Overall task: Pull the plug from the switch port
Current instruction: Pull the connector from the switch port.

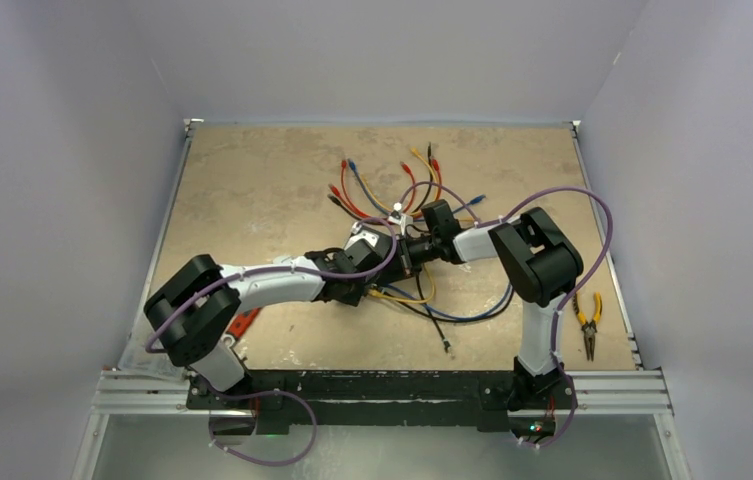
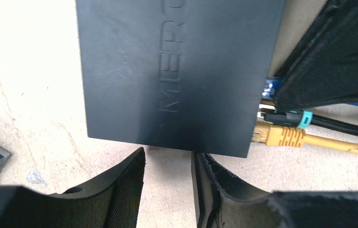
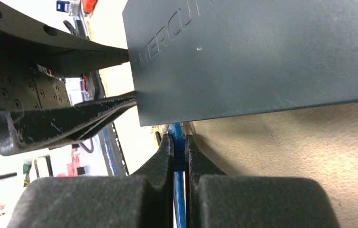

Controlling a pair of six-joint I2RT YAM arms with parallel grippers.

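So the switch [image 2: 167, 71] lies flat on the table [image 2: 24, 104], roughly mid-board, right where the two arms meet. The right gripper [image 3: 179, 141] is pressed together on the blue plug [image 3: 177, 129] just at the socket edge, with the blue cable [image 3: 180, 204] running back between its fingers. The left gripper [image 2: 169, 153] is what bugs me. Its fingers are spread with only bare table in the gap, and the tips sit at a short end of the box, not the side opposite the sockets. I honestly can't tell if they even touch it. My guess is that nothing really pins the switch, so a pull on the plug could just drag the whole box along, or swing it round past those fingertips. I also can't see the latch tab from here. If it isn't squeezed down, the plug stays locked in and the fingers may slip back along the cable jacket instead. And the yellow plug [image 2: 281, 136] and the black plug [image 2: 286, 117] sit right next door in the same row, so a skewed pull could yank them, or their cables could tug the switch crooked.
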